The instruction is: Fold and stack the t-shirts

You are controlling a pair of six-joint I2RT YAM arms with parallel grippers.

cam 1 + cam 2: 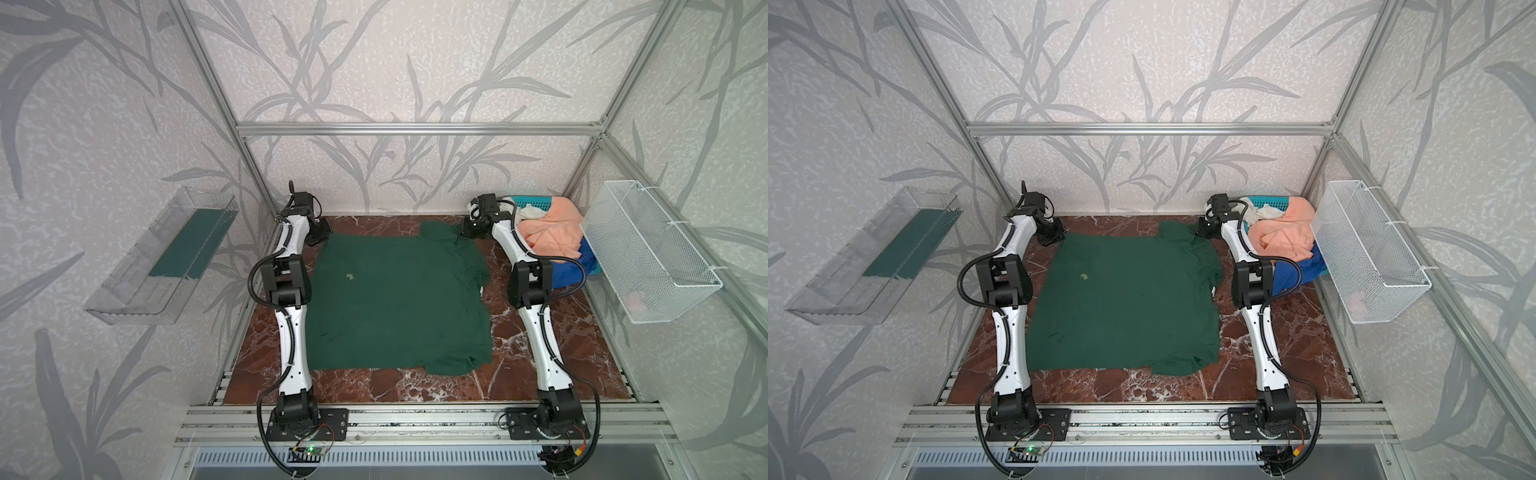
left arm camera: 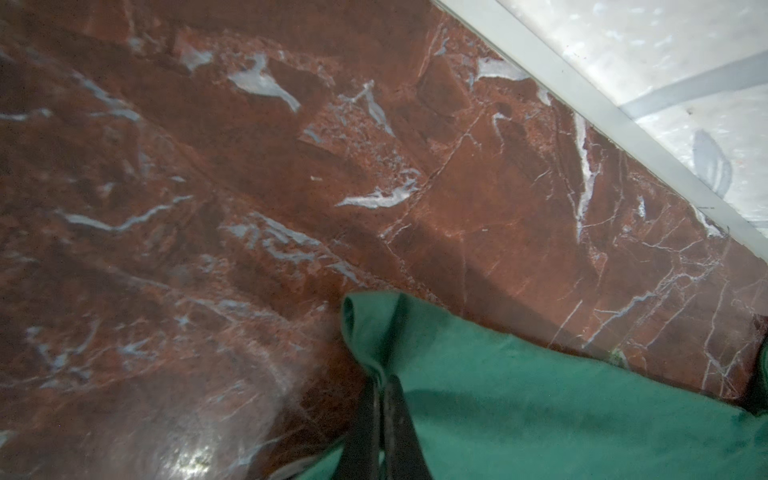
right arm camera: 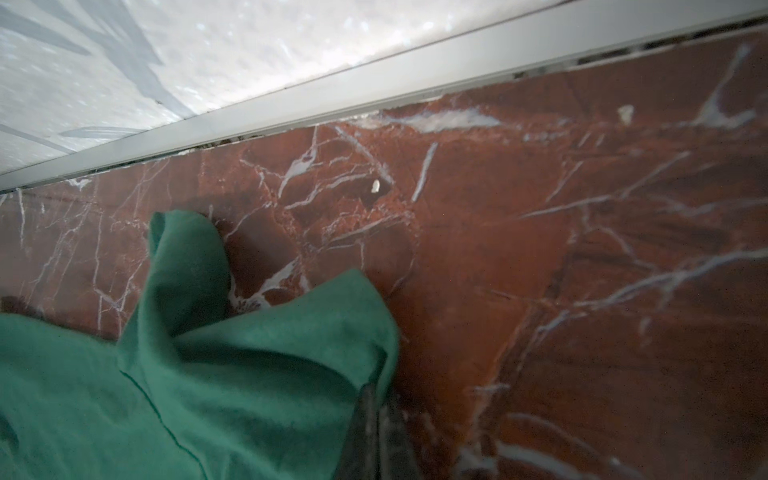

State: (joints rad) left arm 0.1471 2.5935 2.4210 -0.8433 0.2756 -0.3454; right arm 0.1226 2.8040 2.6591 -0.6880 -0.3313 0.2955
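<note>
Red-brown marbled surface (image 1: 540,365) makes up the cell floor, with leaf-patterned panels all round. My left end effector (image 2: 380,384) sits near the far left corner of it. Its jaws are pressed together on a corner of the green t-shirt (image 1: 395,299), and the left wrist view shows the cloth puckered into a small roll right at the tips. My right end effector (image 3: 376,392) is toward the far right corner. Its jaws are likewise closed, with a bunched fold of the same shirt gathered at them, possibly a sleeve.

Both top views show the shirt spread nearly flat across the middle of the surface. Its far edge runs between my two grips, one part is rumpled toward the near edge, and the right side is creased.

I judge this cloth light, limp and without any stiffness. It will sag between the two pinches, drag on the marble and keep whatever wrinkle I pull into it. It shouldn't slip much in closed jaws, and nothing about it can break. The sensible holds are corners and hems: a thin pinch of one or two layers, lifted evenly so the fold line lands straight.

Beyond the right arm, in the far right corner, the peach-orange t-shirt (image 1: 548,237) lies heaped with the blue t-shirt (image 1: 582,266) and the white t-shirt (image 1: 534,212) in and over a teal basket (image 1: 532,203). None of them is folded yet.
</note>
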